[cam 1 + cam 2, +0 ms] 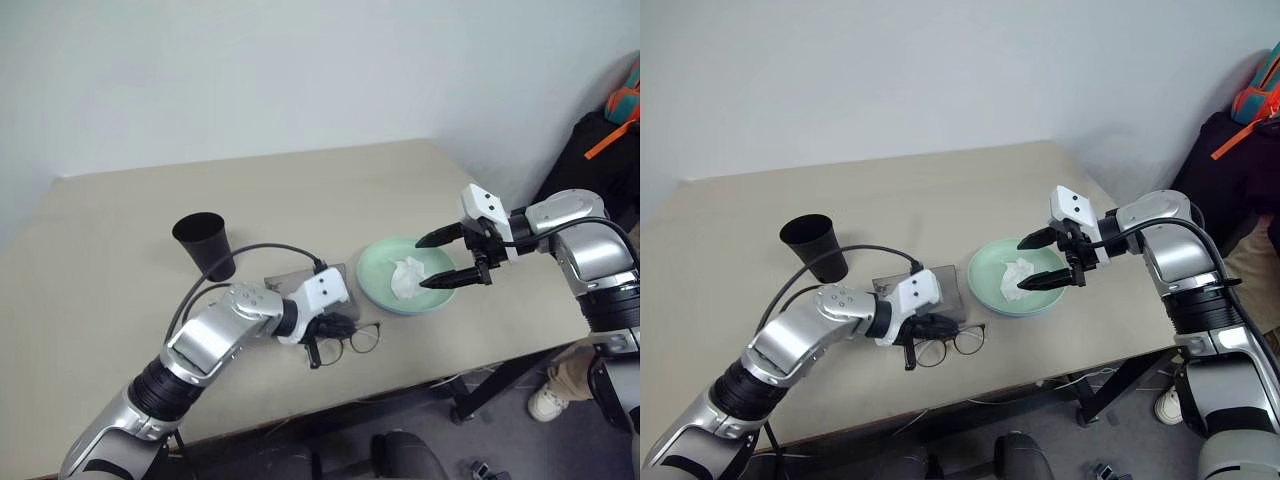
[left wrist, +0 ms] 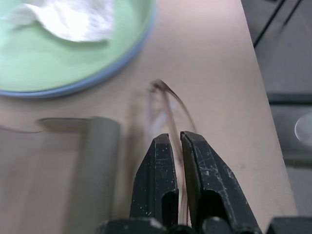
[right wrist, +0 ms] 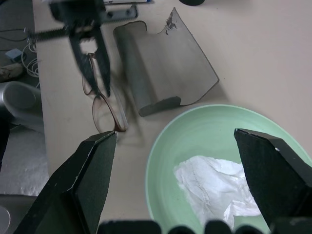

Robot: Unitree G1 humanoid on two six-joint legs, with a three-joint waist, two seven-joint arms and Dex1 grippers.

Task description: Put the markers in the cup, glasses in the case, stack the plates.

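My left gripper (image 1: pixel 325 340) is shut on the thin wire-framed glasses (image 1: pixel 955 343), pinching one temple between its fingertips (image 2: pixel 168 146), just above the table near its front edge. Right behind the glasses the grey case (image 3: pixel 161 73) lies open. My right gripper (image 1: pixel 420 263) hangs open over the stacked plates (image 1: pixel 378 275), mint green on top with a light blue rim showing beneath (image 2: pixel 105 73). A crumpled white tissue (image 1: pixel 1018 275) lies in the top plate. The black cup (image 1: pixel 205 243) stands upright at the back left. The markers are out of view.
The beige table (image 1: pixel 120 230) ends just in front of the glasses and a short way right of the plates. A dark bag with an orange strap (image 1: pixel 610 140) stands beyond the right edge. A person's shoe (image 1: pixel 548 402) is on the floor at the lower right.
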